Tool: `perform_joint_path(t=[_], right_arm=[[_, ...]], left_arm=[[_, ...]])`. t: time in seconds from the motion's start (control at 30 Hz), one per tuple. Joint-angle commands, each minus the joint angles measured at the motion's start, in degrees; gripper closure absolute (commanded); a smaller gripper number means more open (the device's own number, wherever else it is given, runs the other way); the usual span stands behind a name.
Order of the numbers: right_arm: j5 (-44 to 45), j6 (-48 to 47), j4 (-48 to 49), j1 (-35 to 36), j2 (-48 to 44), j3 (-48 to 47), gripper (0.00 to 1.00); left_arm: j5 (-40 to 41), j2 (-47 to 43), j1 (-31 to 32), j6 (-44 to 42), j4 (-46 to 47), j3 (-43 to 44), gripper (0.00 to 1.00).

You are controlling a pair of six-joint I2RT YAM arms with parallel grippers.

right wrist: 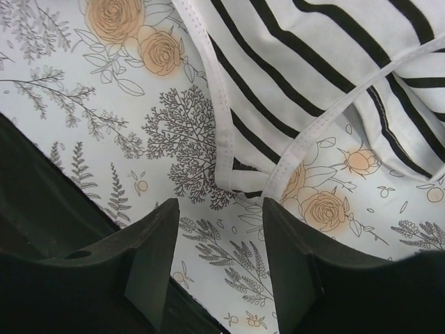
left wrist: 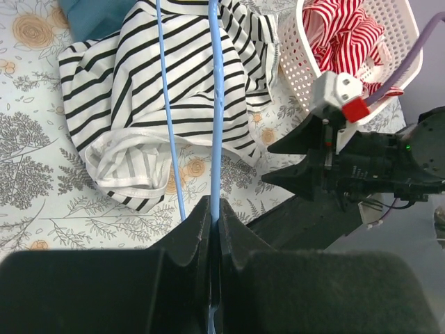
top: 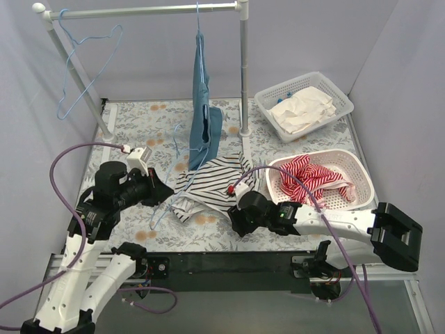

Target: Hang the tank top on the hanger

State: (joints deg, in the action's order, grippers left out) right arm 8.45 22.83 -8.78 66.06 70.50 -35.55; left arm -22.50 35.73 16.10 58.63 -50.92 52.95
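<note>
Near edge, left of centre: left gripper [left wrist: 214, 209] is clamped tight on one wire of the light-blue hanger [left wrist: 216, 104], with no gap showing between its fingers. From the grip the hanger runs away across the bench. A second wire of it lies just beside the first. Both cross over the tank top [left wrist: 139, 90].

Near edge, right of centre: right gripper [right wrist: 219, 257] is low over the floral table cover [right wrist: 83, 83], fingers spread wide with nothing between them. The left wrist view confirms this, showing its two fingers apart and empty. The folded hem and a strap of the tank top lie just beyond its fingertips, not touching them.

Centre of bench: the tank top [top: 212, 184] lies crumpled and flat between the two grippers. It is not threaded on the hanger. The hanger rests over it.

Right edge, mid-depth: pink basket [top: 361, 174] holding a red-and-white striped garment [top: 313, 174]. It sits just beside the tank top.

Far right corner: white basket [top: 341, 94] with white cloth [top: 302, 111] in it.

Far edge: white rail [top: 146, 10] on two posts. A blue garment [top: 201, 104] hangs from it near the right post, its lower end reaching the bench by the tank top. A spare hanger [top: 83, 69] hangs bare at the left end.
</note>
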Motion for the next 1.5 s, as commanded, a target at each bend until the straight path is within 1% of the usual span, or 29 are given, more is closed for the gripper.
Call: perform_joint_path(t=[0.0, 0.1, 0.2, 0.3, 0.33, 0.37, 0.4, 0.43, 0.5, 0.53, 0.6, 0.77, 0.83, 0.9, 1.0, 1.23, 1.47], right_arm=[[6.84, 0.99, 3.41, 2.22, 3.41, -1.54, 0.40], [10.61, 1.95, 2.63, 2.49, 5.70, -2.24, 0.40], [12.81, 2.22, 1.92, 2.58, 7.54, -3.12, 0.43], [16.23, 2.39, 0.78, 2.75, 9.13, -4.52, 0.50], [17.38, 2.31, 0.17, 2.67, 9.48, -5.14, 0.56], [18.87, 2.31, -2.45, 2.67, 9.65, -6.88, 0.60], [21.84, 2.22, -3.78, 2.67, 9.48, -7.68, 0.66], [23.09, 1.78, -4.84, 2.75, 9.05, -8.30, 0.76], [24.85, 0.99, -6.43, 2.49, 6.94, -9.36, 0.83], [24.86, 0.55, -6.60, 2.23, 6.15, -9.71, 0.89], [24.77, -0.33, -7.92, 1.35, 4.30, -11.20, 0.92], [24.25, -4.27, -9.07, -2.60, 3.68, -14.19, 0.96], [20.57, -5.60, -9.15, -6.81, 5.08, -15.95, 0.99], [15.75, -7.44, -9.15, -10.93, 6.31, -18.14, 0.99], [11.52, -9.02, -9.15, -13.93, 8.51, -20.34, 0.99], [8.96, -10.52, -10.82, -15.35, 11.76, -27.37, 0.99], [7.55, -11.05, -12.58, -17.37, 13.00, -28.87, 0.99]], left_arm=[[4.48, 2.77, 3.85, -3.43, -1.90, 5.49, 1.00], [4.48, 5.05, 6.13, -4.40, -2.17, 7.68, 1.00], [5.54, 6.98, 8.59, -4.93, -2.96, 9.45, 1.00], [5.54, 7.95, 9.48, -5.11, -2.96, 9.98, 1.00], [5.02, 8.22, 9.91, -5.11, -3.05, 9.98, 1.00], [4.14, 8.31, 10.18, -5.11, -3.22, 9.81, 1.00], [2.83, 8.57, 10.88, -5.19, -3.49, 9.54, 1.00], [2.55, 8.57, 11.06, -4.76, -3.58, 8.67, 1.00], [2.64, 7.96, 11.76, -4.32, -4.19, 7.79, 1.00], [2.64, 7.00, 11.85, -3.53, -4.37, 7.44, 1.00], [2.03, 6.12, 11.85, -2.65, -4.63, 6.91, 1.00], [0.97, 3.30, 12.03, -1.33, -6.12, 7.87, 1.00], [0.10, 3.12, 12.38, -1.41, -6.48, 7.96, 1.00], [-0.61, 3.21, 13.08, -2.38, -7.26, 8.57, 1.00], [0.09, 3.30, 14.57, -3.43, -8.67, 11.11, 1.00], [1.67, 4.79, 18.70, -5.37, -11.40, 17.70, 1.00], [1.67, 6.55, 20.81, -4.84, -12.72, 18.33, 1.00]])
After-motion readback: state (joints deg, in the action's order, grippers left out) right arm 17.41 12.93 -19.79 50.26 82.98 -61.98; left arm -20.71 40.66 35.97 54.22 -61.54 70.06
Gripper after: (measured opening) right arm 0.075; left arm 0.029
